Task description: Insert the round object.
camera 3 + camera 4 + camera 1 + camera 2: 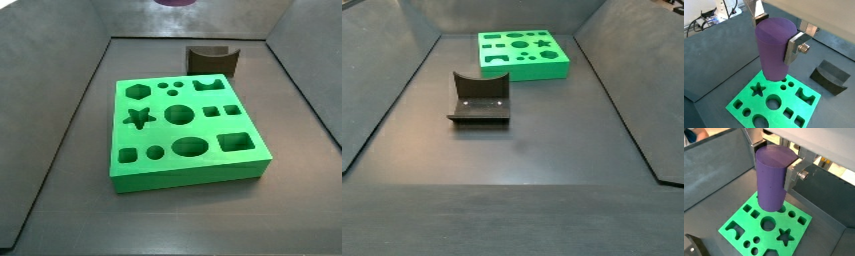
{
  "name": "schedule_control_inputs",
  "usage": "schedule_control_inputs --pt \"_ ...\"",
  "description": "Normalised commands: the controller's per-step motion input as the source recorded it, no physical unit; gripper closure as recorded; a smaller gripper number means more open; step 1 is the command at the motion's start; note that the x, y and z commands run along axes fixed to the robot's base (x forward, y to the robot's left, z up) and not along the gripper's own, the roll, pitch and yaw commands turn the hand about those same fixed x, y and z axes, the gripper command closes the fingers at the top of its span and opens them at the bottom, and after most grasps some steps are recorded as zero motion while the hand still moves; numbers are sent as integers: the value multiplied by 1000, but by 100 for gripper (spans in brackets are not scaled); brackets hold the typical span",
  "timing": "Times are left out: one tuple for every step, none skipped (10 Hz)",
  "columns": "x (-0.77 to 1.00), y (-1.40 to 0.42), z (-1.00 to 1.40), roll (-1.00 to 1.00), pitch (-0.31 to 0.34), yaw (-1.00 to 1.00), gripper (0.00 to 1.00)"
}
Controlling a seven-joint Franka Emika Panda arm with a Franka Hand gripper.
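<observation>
My gripper (776, 35) is shut on the round object (774, 55), a tall matte purple cylinder held upright by its upper part between the silver fingers (794, 47). It also shows in a wrist view (771, 183), in the gripper (774, 165). It hangs well above the green block (749, 109), which has several shaped holes, over the block's middle, about above a large round hole (773, 102). In a side view only the cylinder's lower end (174, 3) shows at the frame edge, high above the block (187, 172). The gripper is out of the view that shows the block far back (543, 70).
A dark brown notched block (831, 77) stands on the dark floor beside the green block, seen in both side views (211, 60) (480, 100). Sloped grey walls (382, 90) enclose the floor on all sides.
</observation>
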Motion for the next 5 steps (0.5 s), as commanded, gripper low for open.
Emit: schedule_control_inputs --pt "283 -37 -1000 0 0 0 100" --pt "223 -69 -1000 0 0 0 100" --pt "209 -69 -1000 0 0 0 100" --pt "154 0 -1000 0 0 0 100" --pt "-309 0 -1000 0 0 0 100"
